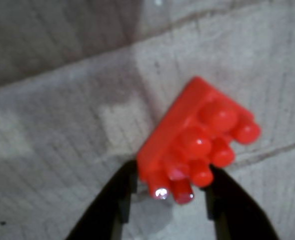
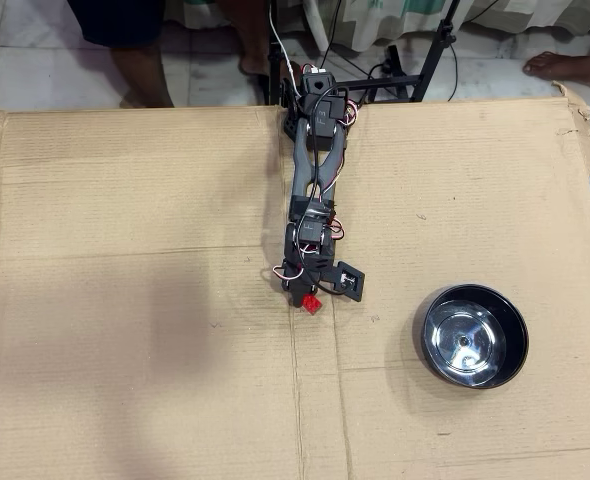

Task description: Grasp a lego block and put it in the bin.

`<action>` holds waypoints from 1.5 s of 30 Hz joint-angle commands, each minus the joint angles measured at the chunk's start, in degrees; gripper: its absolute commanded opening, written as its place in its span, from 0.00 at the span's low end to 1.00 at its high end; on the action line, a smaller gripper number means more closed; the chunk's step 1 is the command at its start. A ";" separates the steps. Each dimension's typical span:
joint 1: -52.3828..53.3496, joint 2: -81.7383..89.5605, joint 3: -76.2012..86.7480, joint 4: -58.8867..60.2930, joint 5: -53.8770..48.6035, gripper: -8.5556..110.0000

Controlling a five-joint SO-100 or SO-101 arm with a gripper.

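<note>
The red lego block (image 1: 195,137) fills the middle of the wrist view, studs facing the camera, clamped between my two black fingers (image 1: 115,200). My gripper (image 1: 170,192) is shut on its lower end and holds it above the cardboard. In the overhead view the block (image 2: 312,303) shows as a small red spot at the tip of my gripper (image 2: 307,297), near the middle of the cardboard sheet. The bin (image 2: 472,336), a round black bowl with a shiny steel inside, stands to the right of the gripper, apart from it.
A large cardboard sheet (image 2: 125,250) covers the work area, with creases and a torn right edge. The arm's base (image 2: 315,95) stands at the sheet's far edge. People's legs and feet (image 2: 135,50) and a stand show beyond it.
</note>
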State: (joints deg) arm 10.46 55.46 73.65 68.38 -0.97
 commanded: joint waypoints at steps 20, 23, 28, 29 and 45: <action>-0.26 0.70 -2.11 -4.66 0.09 0.40; -1.14 0.70 -2.46 -4.48 -0.18 0.43; -1.76 0.79 -1.76 -3.78 0.35 0.43; -1.76 0.79 -1.76 -3.78 0.35 0.43; 1.05 0.62 -2.37 0.18 -0.53 0.43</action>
State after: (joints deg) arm 11.60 55.37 73.48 66.62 -0.79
